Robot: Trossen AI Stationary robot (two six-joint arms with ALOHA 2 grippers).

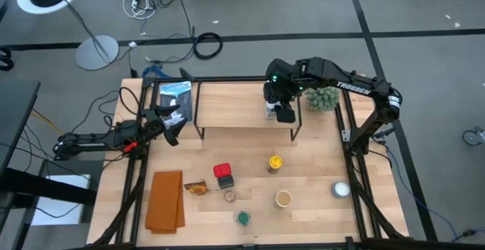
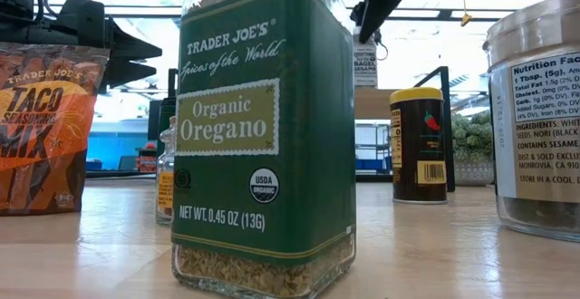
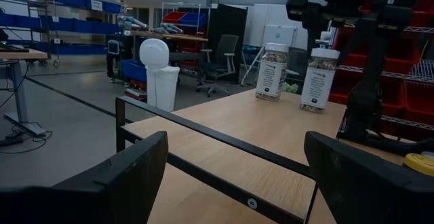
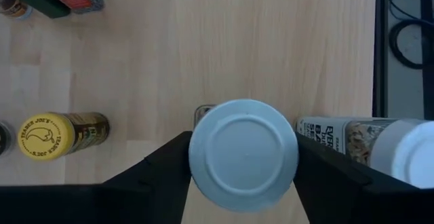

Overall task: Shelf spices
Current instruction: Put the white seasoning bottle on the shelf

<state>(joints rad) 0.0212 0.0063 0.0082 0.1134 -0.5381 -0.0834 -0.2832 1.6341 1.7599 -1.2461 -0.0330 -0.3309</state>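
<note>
The shelf point(image 1: 235, 106), a low light-wood board on black legs, stands at the table's far middle. My right gripper point(image 1: 282, 114) is over the shelf's right end, pointing down, shut on a white-capped jar point(image 4: 244, 153). A second white-capped jar point(image 4: 369, 139) stands on the shelf just beyond it; both also show in the left wrist view point(image 3: 319, 78) point(image 3: 272, 71). A red tin point(image 1: 222, 171), a yellow-lidded jar point(image 1: 274, 162), a tan-lidded jar point(image 1: 283, 198) and a green-lidded jar point(image 1: 242, 218) stand on the table's near half. My left gripper point(image 1: 170, 129) is open and empty at the table's left edge. My right gripper has the jar's round white cap point(image 4: 203, 163) between its two fingers, one on each side. The fingers come from above, pointing down. The jar is upright, and its base point(image 3: 313, 106) seems to stand on the shelf board.
A spiky green plant ball point(image 1: 323, 97) sits right of the shelf, a white dome point(image 1: 341, 189) at the near right. An orange cloth point(image 1: 165, 201) and a taco seasoning packet point(image 1: 195, 188) lie at the near left. The oregano jar point(image 2: 263, 127) fills the low view.
</note>
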